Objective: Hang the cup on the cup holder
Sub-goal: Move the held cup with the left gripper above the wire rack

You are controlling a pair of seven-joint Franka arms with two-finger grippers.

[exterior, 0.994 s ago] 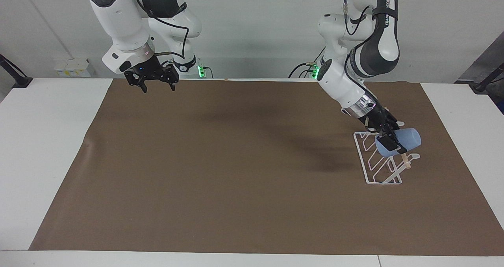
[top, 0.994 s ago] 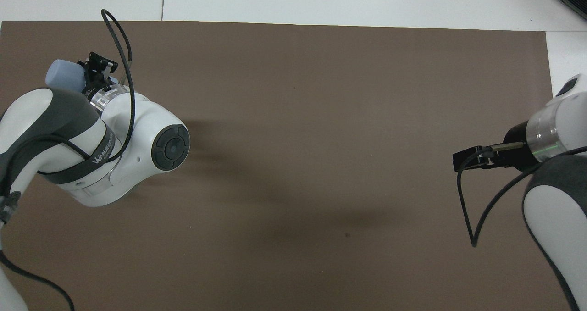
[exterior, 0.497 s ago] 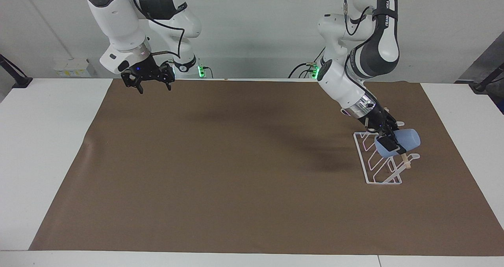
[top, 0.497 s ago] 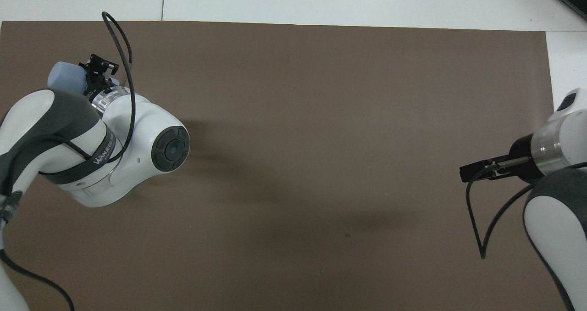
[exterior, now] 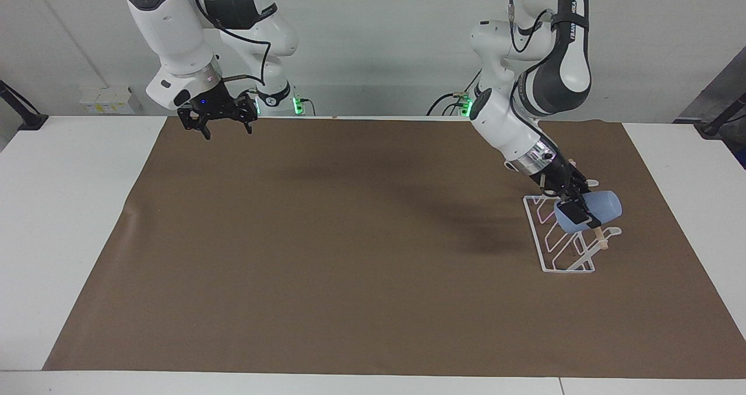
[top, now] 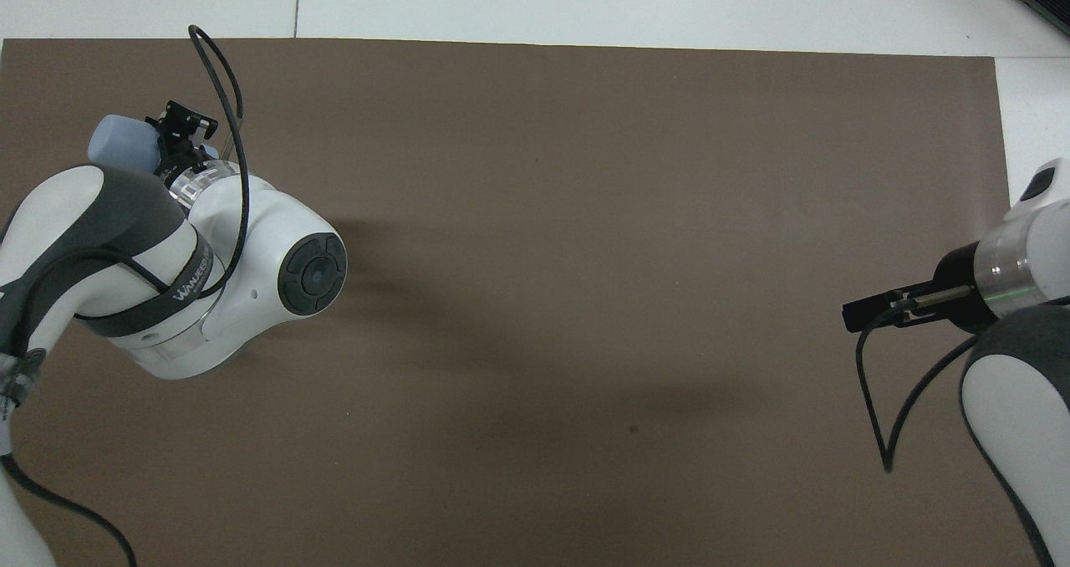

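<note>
Brown mat (exterior: 326,255) covers a white table (exterior: 64,208), plain white wall above. Left gripper (exterior: 574,207) is down at the left arm's end of the table, clamped on the cup (exterior: 593,210). One finger shows dark across the cup's wall near the wide end.

Cup lies tipped on its side, long axis near level. It is over the upper part of the cup holder (exterior: 560,239), just above the wooden rod (exterior: 598,237). Touching a prong or not: cannot tell from the facing view. In the overhead view only the cup's pale end (top: 124,142) sticks out past the left arm's wrist, and the rack is hidden.

Key relation: the rack's slanted prongs sit directly under the cup, so the mouth must line up with one prong's slant before it slides on. Likely step: seating the cup, release not yet done. Risk: cup catches the rod or slips off on release.

Right gripper (exterior: 220,114) waits, fingers spread, empty, over the mat's edge at the right arm's end.
</note>
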